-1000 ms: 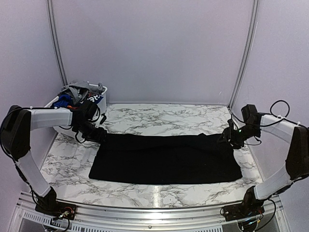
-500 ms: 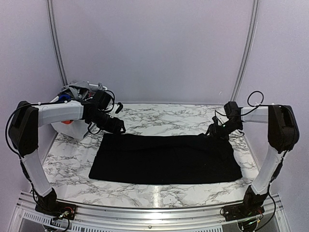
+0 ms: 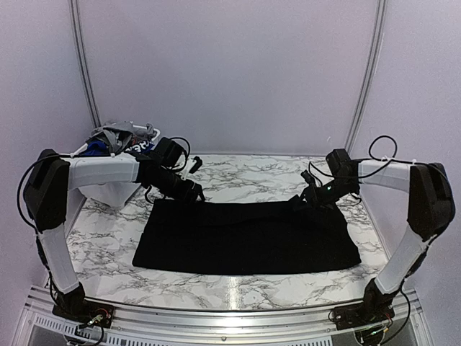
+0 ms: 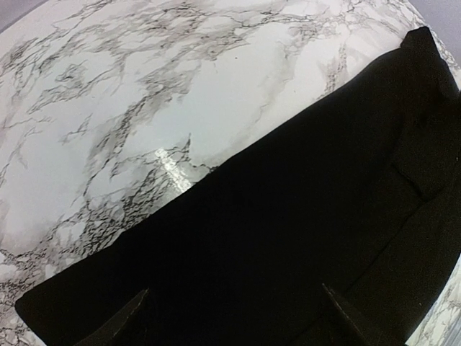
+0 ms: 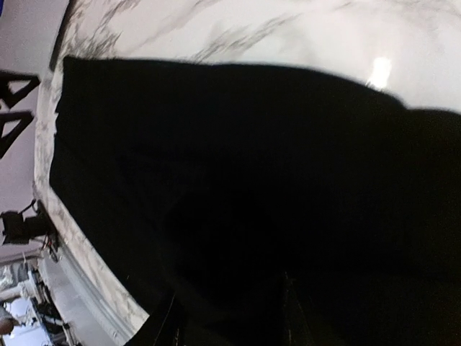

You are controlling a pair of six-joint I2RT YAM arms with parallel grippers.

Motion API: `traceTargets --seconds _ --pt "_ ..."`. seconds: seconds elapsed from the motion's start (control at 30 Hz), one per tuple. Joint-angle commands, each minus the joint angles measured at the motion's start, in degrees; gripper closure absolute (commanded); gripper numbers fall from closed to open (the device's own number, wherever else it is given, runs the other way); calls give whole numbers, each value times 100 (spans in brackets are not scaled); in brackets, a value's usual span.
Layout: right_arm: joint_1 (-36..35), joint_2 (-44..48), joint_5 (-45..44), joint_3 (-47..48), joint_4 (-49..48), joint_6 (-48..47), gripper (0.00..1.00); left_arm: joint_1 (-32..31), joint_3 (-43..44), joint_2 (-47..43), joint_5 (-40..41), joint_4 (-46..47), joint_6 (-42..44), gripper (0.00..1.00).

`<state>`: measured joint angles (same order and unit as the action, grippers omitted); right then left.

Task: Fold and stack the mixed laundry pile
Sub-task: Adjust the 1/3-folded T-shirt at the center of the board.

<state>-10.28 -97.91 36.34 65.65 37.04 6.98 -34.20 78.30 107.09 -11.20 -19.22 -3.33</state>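
Note:
A large black garment [image 3: 245, 236] lies spread flat on the marble table [image 3: 245, 176]. The rest of the mixed laundry pile [image 3: 115, 135], grey and blue pieces, fills the white basket at the back left. My left gripper [image 3: 196, 193] hangs over the garment's far edge, left of centre. Seen from the left wrist, it [image 4: 235, 288] is open wide over black cloth [image 4: 288, 216], holding nothing. My right gripper [image 3: 306, 199] is at the far edge on the right. In the right wrist view it [image 5: 229, 288] has a narrower gap, with dark cloth [image 5: 238, 158] beneath; contact cannot be told.
The white basket [image 3: 109, 189] stands at the table's back left corner, right behind my left arm. Purple walls with metal poles [image 3: 364, 79] close in the back and sides. An aluminium rail [image 3: 230, 317] runs along the near edge.
Both grippers have moved inward along the garment's far edge, the left one rightward from the far left corner, the right one leftward. The right fingers have narrowed. The garment lies as before.

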Motion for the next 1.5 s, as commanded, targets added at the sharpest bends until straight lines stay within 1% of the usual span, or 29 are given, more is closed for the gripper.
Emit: traceTargets --seconds 0.0,0.1,0.2,0.3,0.37,0.47,0.5,0.57,0.67,0.8,0.9,0.97,1.1,1.23,1.37,1.47 --pt "-72 565 472 -859 500 -174 62 -257 293 268 -304 357 178 21" --pt "-68 1039 697 -1477 653 -54 62 -544 434 416 -486 643 286 17" --pt "-70 1515 680 -1674 988 1 54 -888 641 584 -542 918 590 12" --pt "81 2094 517 -1591 884 322 46 -1162 1005 918 -725 954 620 9" --pt "400 2348 454 -1564 668 647 45 -1341 1165 1077 -776 981 657 8" --pt "942 2442 -30 -1528 466 803 48 -1604 1418 1317 -868 995 671 9" --pt "1124 2382 -262 -1480 436 814 48 -1683 1495 1387 -927 1012 655 9" --pt "1300 2117 -458 -1411 398 734 48 -1861 1715 1578 -1091 1034 600 11" --pt "1327 1705 -849 -1247 284 540 49 -2029 2008 1851 -1164 1043 480 13" --pt "1336 1287 -1030 -1019 39 410 49 -2196 2399 2233 -1155 1060 378 16" --pt "1336 945 -1271 -871 -59 279 51 -2277 2638 2542 -1130 1116 99 17" --pt "1332 759 -1263 -791 -131 199 51 -2313 2761 2699 -1128 1171 -34 18" --pt "1327 421 -1081 -644 -176 70 55 -2402 2875 2910 -1139 1318 -229 19" --pt "1328 261 -974 -649 -237 -70 55 -2457 2946 3061 -1121 1401 -331 21" --pt "1311 64 -859 -586 -341 -32 56 -2477 3094 3221 -1018 1423 -418 25" --pt "1257 -73 -832 -514 -311 -62 59 -2478 3129 3286 -1029 1473 -459 30"
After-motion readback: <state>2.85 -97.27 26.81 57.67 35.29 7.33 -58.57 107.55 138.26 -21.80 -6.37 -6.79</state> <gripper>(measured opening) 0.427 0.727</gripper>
